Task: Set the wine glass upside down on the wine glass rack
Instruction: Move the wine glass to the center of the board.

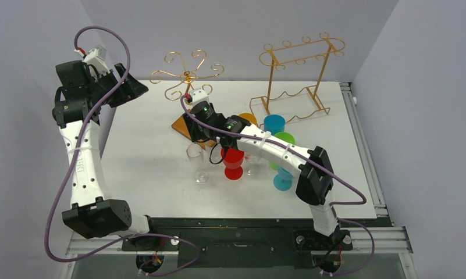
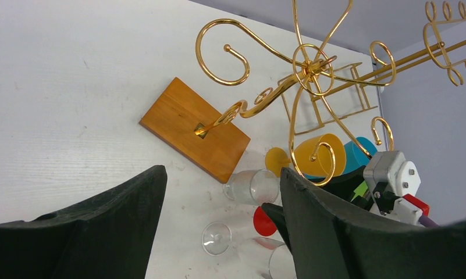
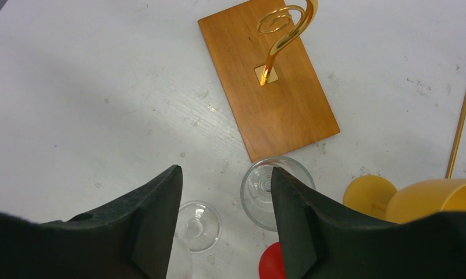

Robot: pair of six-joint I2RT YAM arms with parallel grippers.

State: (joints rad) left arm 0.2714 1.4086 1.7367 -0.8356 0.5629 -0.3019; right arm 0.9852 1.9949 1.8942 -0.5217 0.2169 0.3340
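The wine glass rack (image 1: 187, 72) is a gold wire tree with curled arms on a brown wooden base (image 3: 271, 75); it also shows in the left wrist view (image 2: 306, 64). A clear wine glass (image 3: 262, 189) stands upright by the base's near corner, partly behind my right finger. It also shows in the top view (image 1: 195, 154) and the left wrist view (image 2: 253, 186). My right gripper (image 3: 226, 174) hangs open and empty above it. My left gripper (image 2: 221, 171) is open and empty, raised at the far left (image 1: 134, 87).
A second clear glass (image 3: 200, 226) is beside the first. A red goblet (image 1: 233, 163), yellow goblet (image 3: 416, 200), blue cup (image 1: 274, 124), green cup (image 1: 285, 138) and a blue goblet (image 1: 283, 180) crowd the middle. A taller rectangular gold frame rack (image 1: 297, 75) stands at the back right.
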